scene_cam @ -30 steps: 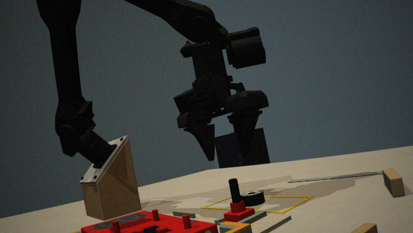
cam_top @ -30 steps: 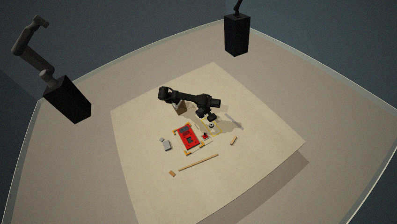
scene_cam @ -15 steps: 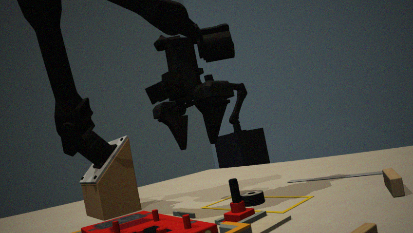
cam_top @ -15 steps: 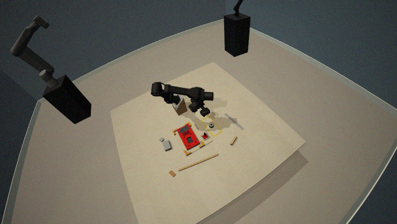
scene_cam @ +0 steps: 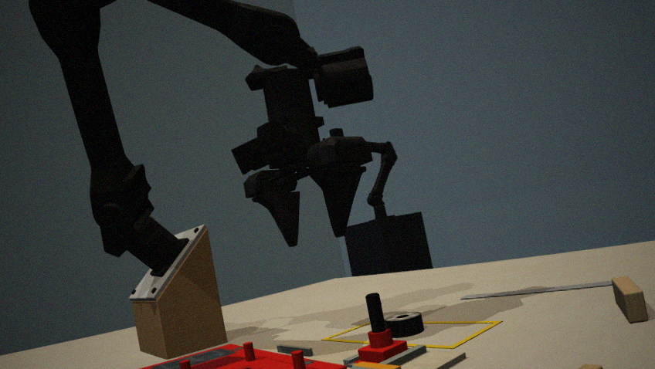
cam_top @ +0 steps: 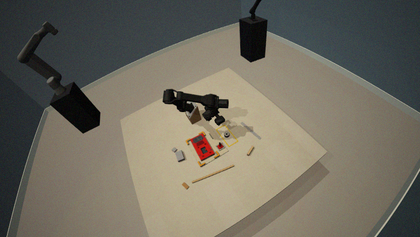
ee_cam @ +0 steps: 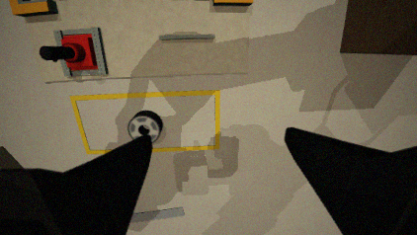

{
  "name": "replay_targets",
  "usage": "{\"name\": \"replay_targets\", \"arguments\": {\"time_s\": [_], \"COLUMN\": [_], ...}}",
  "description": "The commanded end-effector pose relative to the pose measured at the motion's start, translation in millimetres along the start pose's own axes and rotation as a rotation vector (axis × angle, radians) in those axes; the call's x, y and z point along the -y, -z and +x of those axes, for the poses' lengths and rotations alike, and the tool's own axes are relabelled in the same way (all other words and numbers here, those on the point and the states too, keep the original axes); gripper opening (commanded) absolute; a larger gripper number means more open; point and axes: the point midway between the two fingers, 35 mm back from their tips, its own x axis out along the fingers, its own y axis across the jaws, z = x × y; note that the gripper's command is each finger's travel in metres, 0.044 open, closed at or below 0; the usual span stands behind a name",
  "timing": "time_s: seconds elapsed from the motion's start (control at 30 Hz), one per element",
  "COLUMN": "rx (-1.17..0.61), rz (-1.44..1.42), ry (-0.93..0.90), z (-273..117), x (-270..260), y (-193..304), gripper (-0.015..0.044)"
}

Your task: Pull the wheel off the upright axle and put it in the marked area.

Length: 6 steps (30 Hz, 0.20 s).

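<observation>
The wheel [cam_top: 226, 134] [scene_cam: 404, 324] [ee_cam: 140, 123], black with a pale spoked face, lies flat on the table inside the yellow outlined area [cam_top: 234, 144] [scene_cam: 476, 334] [ee_cam: 217, 118]. The upright black axle [cam_top: 220, 144] [scene_cam: 375, 312] [ee_cam: 53, 52] stands bare on its red base [scene_cam: 382, 350] [ee_cam: 88, 51], outside the outline. My gripper [scene_cam: 316, 241] [ee_cam: 219, 137] is open and empty, high above the table and touching nothing. In the wrist view the left fingertip overlaps the wheel's lower edge, but the exterior view shows the fingers well above it.
A red board [cam_top: 205, 149] [scene_cam: 206, 360] with upright pegs lies beside the axle, between orange corner pieces. A thin grey strip [cam_top: 250, 130] [scene_cam: 536, 291] and a wooden block [cam_top: 250, 150] [scene_cam: 629, 299] lie beyond the outline. A long wooden strip [cam_top: 213, 173] and grey blocks [cam_top: 180, 155] lie farther off.
</observation>
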Motion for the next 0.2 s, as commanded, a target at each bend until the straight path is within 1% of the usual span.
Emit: {"name": "replay_targets", "arguments": {"time_s": [0.0, 0.17], "rx": [-0.003, -0.003], "rz": [0.005, 0.005], "ry": [0.003, 0.003], "z": [-0.4, -0.4], "x": [0.7, 0.7], "y": [-0.2, -0.2], "gripper": [0.0440, 0.0440]}}
